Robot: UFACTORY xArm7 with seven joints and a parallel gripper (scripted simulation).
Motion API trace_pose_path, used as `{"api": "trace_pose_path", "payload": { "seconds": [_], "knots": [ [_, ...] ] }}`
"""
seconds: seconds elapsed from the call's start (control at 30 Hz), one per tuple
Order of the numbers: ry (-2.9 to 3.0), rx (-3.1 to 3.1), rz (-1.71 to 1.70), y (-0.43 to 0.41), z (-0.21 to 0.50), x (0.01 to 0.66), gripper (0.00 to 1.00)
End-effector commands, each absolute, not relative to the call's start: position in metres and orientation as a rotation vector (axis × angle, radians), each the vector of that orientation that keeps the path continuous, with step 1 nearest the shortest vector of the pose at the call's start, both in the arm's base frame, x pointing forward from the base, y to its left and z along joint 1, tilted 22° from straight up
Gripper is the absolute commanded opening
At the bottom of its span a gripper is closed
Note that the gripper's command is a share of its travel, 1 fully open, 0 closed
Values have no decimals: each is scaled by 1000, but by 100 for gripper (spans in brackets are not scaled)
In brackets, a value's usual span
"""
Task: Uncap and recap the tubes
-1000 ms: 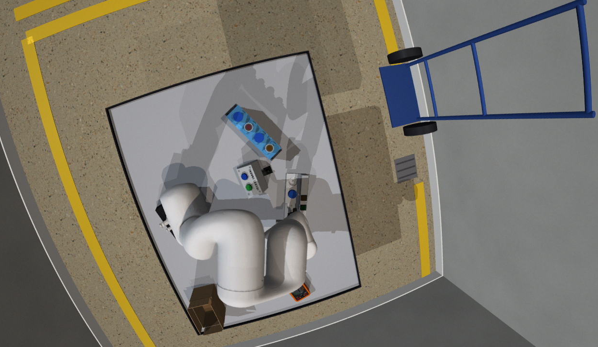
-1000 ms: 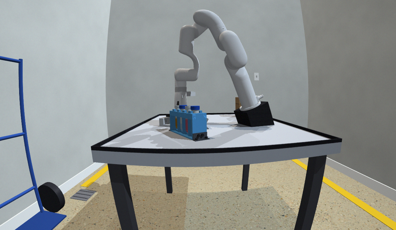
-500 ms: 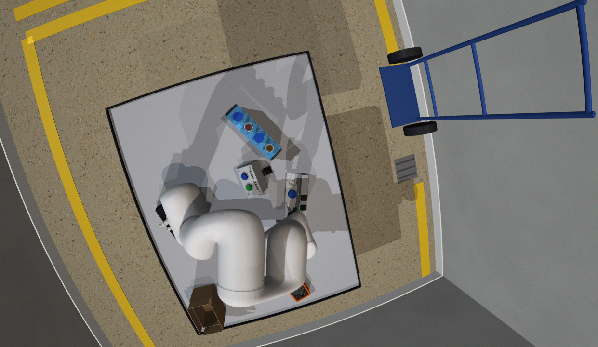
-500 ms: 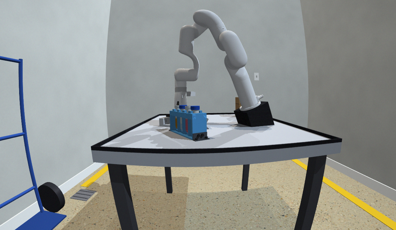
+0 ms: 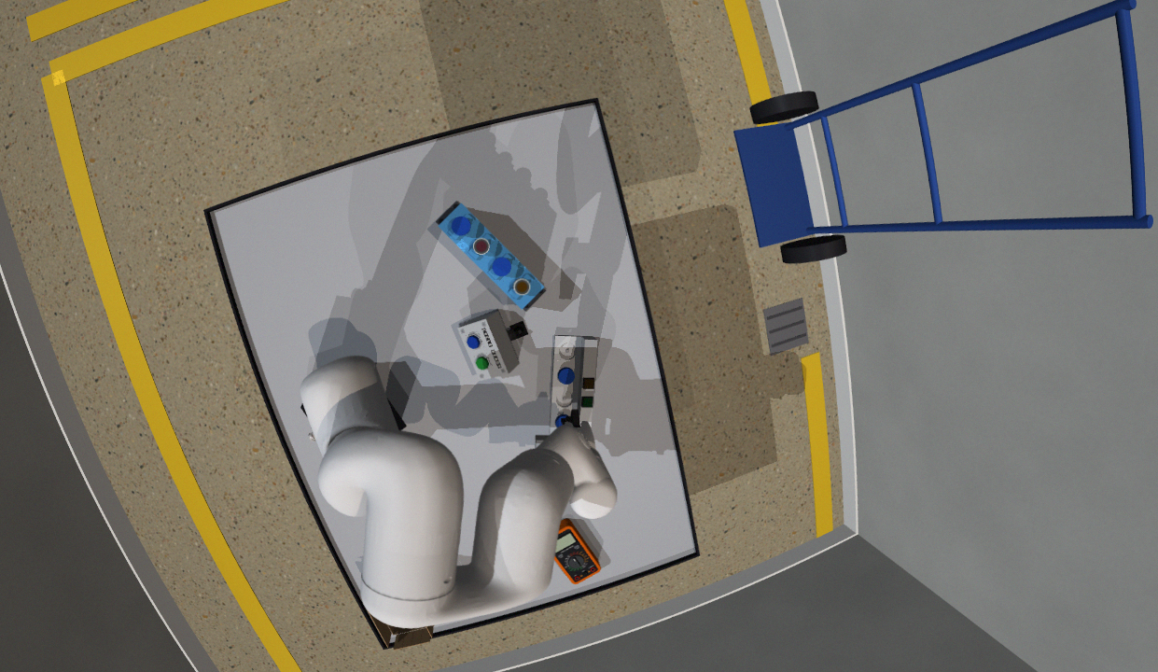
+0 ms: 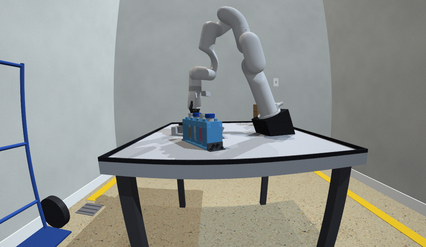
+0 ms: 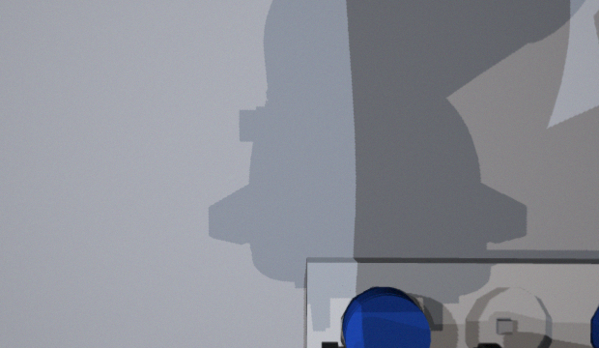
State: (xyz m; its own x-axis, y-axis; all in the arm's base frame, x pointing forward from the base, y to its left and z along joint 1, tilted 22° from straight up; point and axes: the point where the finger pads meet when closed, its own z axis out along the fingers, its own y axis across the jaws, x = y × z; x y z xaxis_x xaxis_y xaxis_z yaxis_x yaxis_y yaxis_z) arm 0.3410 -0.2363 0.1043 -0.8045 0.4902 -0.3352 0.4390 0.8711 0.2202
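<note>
Landmark: cap tray (image 5: pixel 588 346), mid-table. Nearest the arm's base, the gripper (image 5: pixel 576 424) hangs above the tray's near end, its fingers parted, holding nothing. Directly under the wrist, a blue cap (image 7: pixel 385 319) sits in the tray's end nest; one empty nest (image 7: pixel 508 314) along, a second blue cap (image 5: pixel 565 375) rests. Left of the tray stands the key housing (image 5: pixel 485 342). Beyond the tray, the decapping station (image 5: pixel 491 256) shows two tubes capped, two open.

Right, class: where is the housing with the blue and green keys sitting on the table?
In the top view, the key housing sits near the table's middle, just below the blue tube rack and left of the cap tray.
</note>
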Motion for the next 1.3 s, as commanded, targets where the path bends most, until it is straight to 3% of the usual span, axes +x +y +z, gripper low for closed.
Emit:
{"api": "trace_pose_path", "payload": {
  "seconds": [0.0,0.43,0.8,0.83,1.27],
  "knots": [
    [2681,699,176,-236,131,331,46],
    [2681,699,175,-238,189,307,46],
    [2681,699,175,-238,194,305,46],
    [2670,815,177,-230,192,304,0],
    [2496,1542,188,-178,176,293,0]
  ]
}}
